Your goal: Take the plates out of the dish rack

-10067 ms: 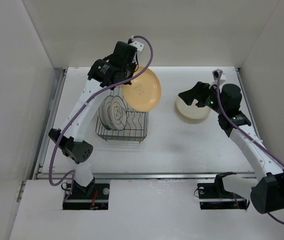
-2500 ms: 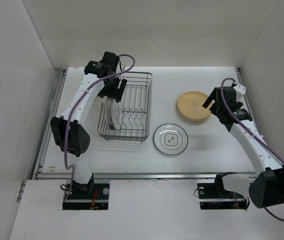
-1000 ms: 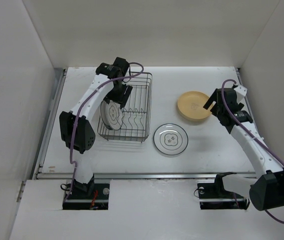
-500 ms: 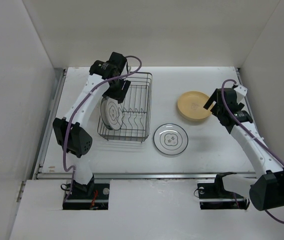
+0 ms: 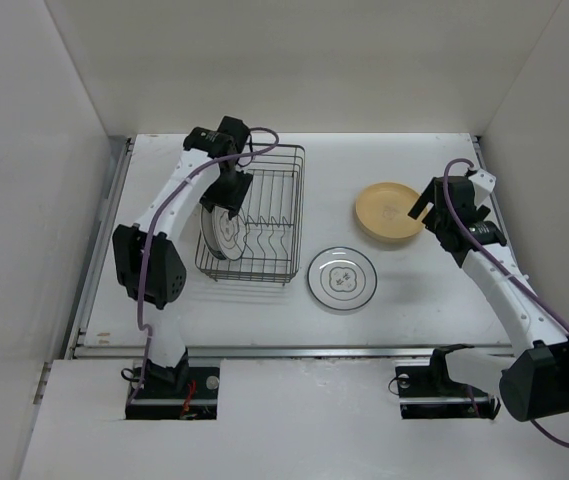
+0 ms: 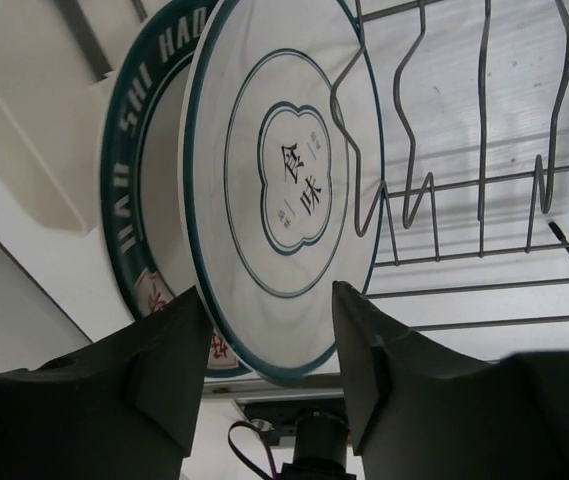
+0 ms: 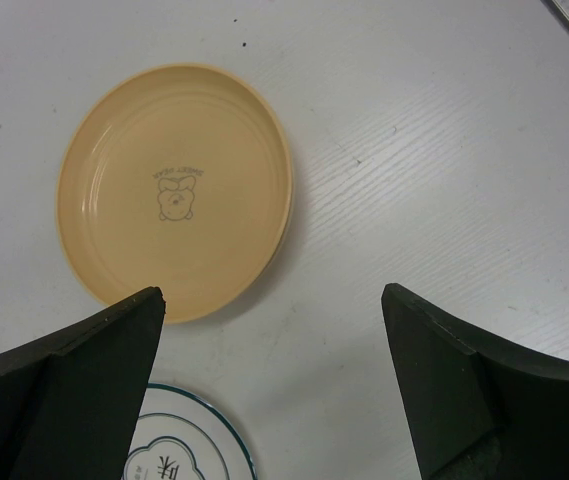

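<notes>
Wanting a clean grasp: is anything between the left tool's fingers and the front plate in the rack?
Nothing visible does. The left tool, open, straddles the edge of the white round plate with a dark green rim. The dark wire dish rack's prongs stand to one side; a second green-rimmed plate stands close behind it.

2 upright plates (image 5: 222, 225) in dish rack (image 5: 284, 200); 2 flat plates (image 5: 342, 279) lie right.
</notes>
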Motion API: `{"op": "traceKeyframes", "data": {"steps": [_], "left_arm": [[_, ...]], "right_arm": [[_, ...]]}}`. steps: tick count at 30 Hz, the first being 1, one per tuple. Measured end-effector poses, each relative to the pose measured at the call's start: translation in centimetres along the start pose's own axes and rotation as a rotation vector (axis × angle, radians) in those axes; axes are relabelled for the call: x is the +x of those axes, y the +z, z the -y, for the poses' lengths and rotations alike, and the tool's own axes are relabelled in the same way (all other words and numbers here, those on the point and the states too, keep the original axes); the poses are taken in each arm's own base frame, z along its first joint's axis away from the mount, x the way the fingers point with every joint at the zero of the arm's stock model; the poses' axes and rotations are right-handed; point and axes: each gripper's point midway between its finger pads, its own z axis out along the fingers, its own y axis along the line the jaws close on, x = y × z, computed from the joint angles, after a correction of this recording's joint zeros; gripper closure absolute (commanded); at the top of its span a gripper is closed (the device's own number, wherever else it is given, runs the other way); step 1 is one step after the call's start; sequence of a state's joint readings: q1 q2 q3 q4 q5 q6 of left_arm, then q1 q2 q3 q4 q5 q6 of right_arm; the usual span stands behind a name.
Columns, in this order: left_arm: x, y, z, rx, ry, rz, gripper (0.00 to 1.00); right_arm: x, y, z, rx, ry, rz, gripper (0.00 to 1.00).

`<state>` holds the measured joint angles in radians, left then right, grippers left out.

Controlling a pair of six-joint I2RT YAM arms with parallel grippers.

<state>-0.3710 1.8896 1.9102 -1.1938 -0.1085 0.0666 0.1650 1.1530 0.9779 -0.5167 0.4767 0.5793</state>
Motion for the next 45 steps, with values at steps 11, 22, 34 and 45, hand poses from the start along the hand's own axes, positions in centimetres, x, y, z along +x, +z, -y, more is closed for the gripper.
{"op": "traceKeyframes", "data": {"steps": [11,22,34,45], "left_arm": [[0.3,2.6,0.3,0.011,-0.046,-0.068,1.00],[-2.2,-0.5,-0.8,-0.005,-0.080,0.029,1.00],[-6.9,-13.9,2.3,0.113,-0.082,0.527,1.00],[-6.2,-5.8,19.8,0.646,0.202,0.219,1.00]], "right_arm": [[-0.1,0.0,0.2,0.009,-0.008,0.006,0.05],[-0.1,0.0,0.2,0.011,-0.008,0.007,0.05],[-0.1,0.0,0.2,0.010,-0.008,0.007,0.05],[-0.2,-0.4,0.1,-0.003,0.001,0.007,0.05]]}}
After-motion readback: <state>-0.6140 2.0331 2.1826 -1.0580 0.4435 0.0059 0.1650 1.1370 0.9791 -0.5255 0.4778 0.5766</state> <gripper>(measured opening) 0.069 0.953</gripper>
